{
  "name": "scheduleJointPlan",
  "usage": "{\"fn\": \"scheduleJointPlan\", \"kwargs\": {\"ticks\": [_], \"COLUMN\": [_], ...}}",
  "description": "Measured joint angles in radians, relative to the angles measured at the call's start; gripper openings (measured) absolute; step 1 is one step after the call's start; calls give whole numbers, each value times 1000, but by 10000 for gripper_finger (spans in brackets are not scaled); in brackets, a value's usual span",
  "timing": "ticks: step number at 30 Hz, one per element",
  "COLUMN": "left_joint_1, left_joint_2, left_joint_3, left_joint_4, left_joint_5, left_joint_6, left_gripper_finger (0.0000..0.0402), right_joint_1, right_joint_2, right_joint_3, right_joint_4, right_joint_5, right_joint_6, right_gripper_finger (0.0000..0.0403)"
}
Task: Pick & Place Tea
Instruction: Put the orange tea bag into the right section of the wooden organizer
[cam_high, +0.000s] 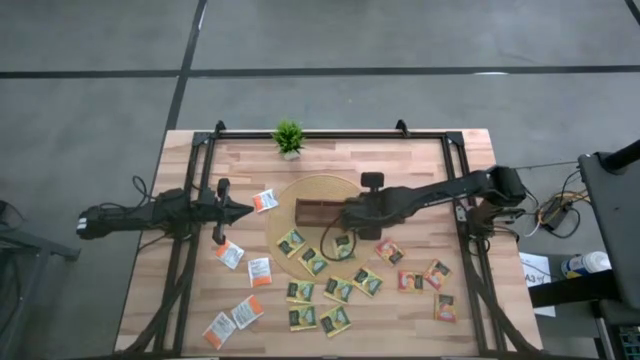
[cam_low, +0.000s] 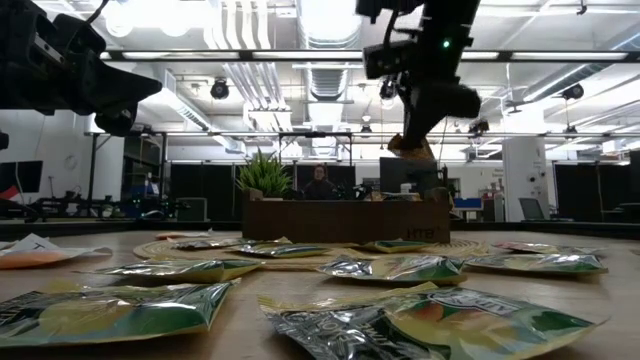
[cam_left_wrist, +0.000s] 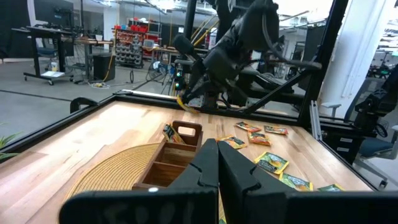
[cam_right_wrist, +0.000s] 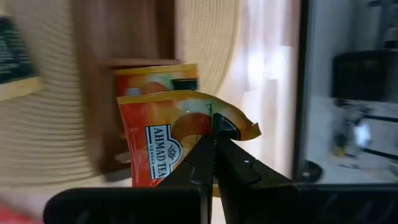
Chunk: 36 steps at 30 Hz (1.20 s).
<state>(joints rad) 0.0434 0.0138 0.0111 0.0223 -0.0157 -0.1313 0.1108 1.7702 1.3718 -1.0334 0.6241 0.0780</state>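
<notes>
From above I see the wooden worktop (cam_high: 400, 160) inside its black frame, with a round woven mat (cam_high: 285, 205) at the middle and a brown compartment tray (cam_high: 318, 211) standing on it. My right arm reaches in across the worktop from the right, and its right claw (cam_right_wrist: 213, 144) is clamped on the corner of an orange-red tea sachet (cam_right_wrist: 158, 149), which hangs over the tray; a second sachet of the same kind (cam_right_wrist: 158, 79) already stands in the compartment below it. In the low view the held sachet sits just above the tray's right end. My left arm waits over the worktop's left side, its left claw (cam_left_wrist: 218, 163) pressed together on nothing and pointing toward the tray. Loose sachets lie flat all round: white-and-orange ones (cam_high: 259, 271) on the left half, dark green-and-yellow ones (cam_high: 337, 290) on the mat's near edge and in front of it, and red-pink ones (cam_high: 411, 281) on the right. A small green potted plant (cam_high: 288, 138) stands at the worktop's far edge.
</notes>
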Motion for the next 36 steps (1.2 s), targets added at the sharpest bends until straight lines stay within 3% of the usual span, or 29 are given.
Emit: {"fn": "scheduleJointPlan", "kwargs": {"ticks": [8, 23, 36], "left_joint_1": [0, 0, 0], "left_joint_2": [1, 1, 1], "left_joint_3": [0, 0, 0], "left_joint_4": [0, 0, 0], "left_joint_5": [0, 0, 0], "left_joint_6": [0, 0, 0], "left_gripper_finger": [0, 0, 0], "right_joint_1": [0, 3, 7], "right_joint_2": [74, 95, 95], "right_joint_3": [43, 23, 15], "right_joint_4": [-63, -55, -2], "right_joint_5": [106, 112, 78], "right_joint_6": [23, 130, 129], "right_gripper_finger": [8, 8, 8]}}
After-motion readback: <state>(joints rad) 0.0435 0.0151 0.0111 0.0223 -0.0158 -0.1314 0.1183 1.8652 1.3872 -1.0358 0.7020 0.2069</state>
